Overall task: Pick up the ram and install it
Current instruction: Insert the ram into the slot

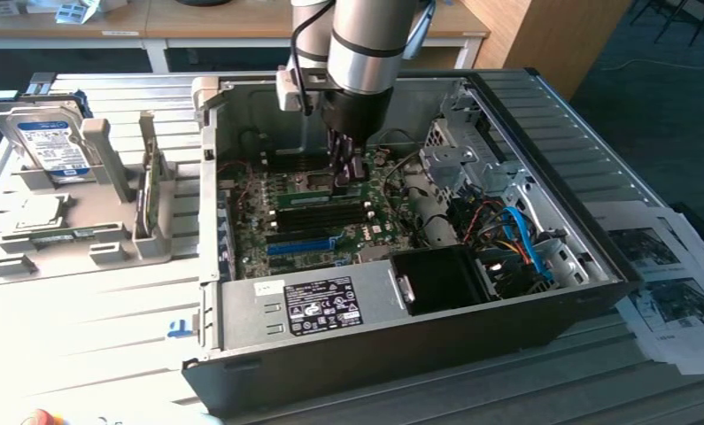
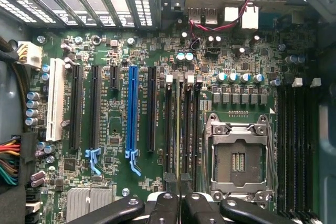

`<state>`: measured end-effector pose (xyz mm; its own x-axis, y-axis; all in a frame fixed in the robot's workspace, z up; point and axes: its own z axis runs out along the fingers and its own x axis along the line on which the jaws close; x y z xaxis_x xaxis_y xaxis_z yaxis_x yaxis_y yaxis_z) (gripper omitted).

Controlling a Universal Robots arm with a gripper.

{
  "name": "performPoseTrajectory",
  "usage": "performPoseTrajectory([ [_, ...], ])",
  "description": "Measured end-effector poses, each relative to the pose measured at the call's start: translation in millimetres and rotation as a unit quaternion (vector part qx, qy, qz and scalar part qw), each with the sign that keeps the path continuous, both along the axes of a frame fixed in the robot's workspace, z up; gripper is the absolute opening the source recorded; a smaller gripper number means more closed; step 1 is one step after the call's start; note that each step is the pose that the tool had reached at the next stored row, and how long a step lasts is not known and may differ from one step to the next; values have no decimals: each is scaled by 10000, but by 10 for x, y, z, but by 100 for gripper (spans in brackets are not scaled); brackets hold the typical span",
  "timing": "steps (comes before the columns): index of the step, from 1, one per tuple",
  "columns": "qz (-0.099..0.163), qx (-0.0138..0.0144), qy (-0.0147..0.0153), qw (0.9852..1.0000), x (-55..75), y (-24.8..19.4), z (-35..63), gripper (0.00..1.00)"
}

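My gripper [image 1: 347,171] reaches down into the open computer case [image 1: 375,341], just over the motherboard. In the wrist view the gripper [image 2: 179,184] is shut on the ram [image 2: 178,129]. I see the ram edge-on, as a thin greenish line running away from between the black fingertips [image 2: 170,182]. It lies lengthwise along the black memory slots [image 2: 188,129], between their white end clips [image 2: 169,78]. Whether it is seated in a slot or held just above it I cannot tell. The same memory slots [image 1: 316,212] lie just in front of the gripper in the exterior view.
An open processor socket [image 2: 239,156] sits beside the slots, with more black slots [image 2: 296,140] beyond it and a blue expansion slot [image 2: 131,108] on the other side. On the exterior view's left, a grey holder [image 1: 104,248] carries a hard drive [image 1: 50,142] and a processor chip [image 1: 39,212]. Papers [image 1: 670,283] lie at the right.
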<state>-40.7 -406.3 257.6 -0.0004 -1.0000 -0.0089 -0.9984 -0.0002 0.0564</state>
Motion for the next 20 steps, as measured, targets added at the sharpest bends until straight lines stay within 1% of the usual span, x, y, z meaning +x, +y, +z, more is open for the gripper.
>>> performPoseTrajectory([
  [5, -1, 0, 0, 10000, 8, 0, 0, 12],
  [12, -1, 0, 0, 10000, 8, 0, -66, 12],
  [17, -1, 0, 0, 10000, 8, -1, -67, 12],
  [20, -1, 0, 0, 10000, 8, -11, -67, 12],
])
